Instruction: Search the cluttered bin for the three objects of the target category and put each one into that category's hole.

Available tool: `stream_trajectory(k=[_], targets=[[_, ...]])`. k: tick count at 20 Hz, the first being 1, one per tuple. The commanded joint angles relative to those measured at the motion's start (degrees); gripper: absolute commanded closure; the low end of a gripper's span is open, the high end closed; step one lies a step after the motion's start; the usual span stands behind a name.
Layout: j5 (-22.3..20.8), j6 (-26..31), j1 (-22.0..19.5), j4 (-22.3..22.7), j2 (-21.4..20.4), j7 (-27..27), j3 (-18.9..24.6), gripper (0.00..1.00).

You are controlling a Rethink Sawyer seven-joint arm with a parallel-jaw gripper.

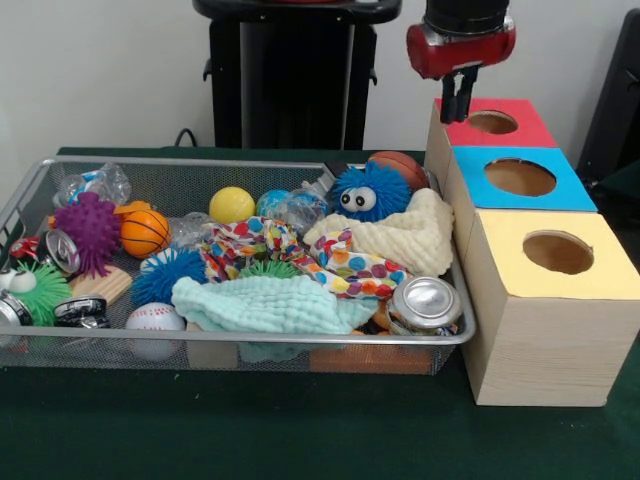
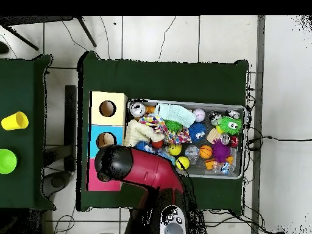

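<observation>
Hovering gripper (image 1: 459, 100) pointing down, above red box's hole (image 1: 492, 122)

Noting a yellow cup (image 2: 14, 120) and a green cup (image 2: 6, 161) sitting apart on the green side table (image 2: 24, 79); also noting thin dark cables (image 2: 280, 139) trailing across the tiled floor (image 2: 152, 36).

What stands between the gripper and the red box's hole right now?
Nothing visible. In the front view the gripper hangs just above and slightly left of the hole in the red box, with only open air between them. The hole itself looks unblocked. The overhead view cannot confirm it, since the arm covers that box.
</observation>
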Motion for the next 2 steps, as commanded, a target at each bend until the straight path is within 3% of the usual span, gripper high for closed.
stream_trajectory(k=[1,2], targets=[[-1.6,-5.88,-0.69,-3.88,-0.76,14.32,-2.13,1.0],[-1.43,-5.71,-0.49,-4.08,-0.74,14.49,-2.42,1.0]])
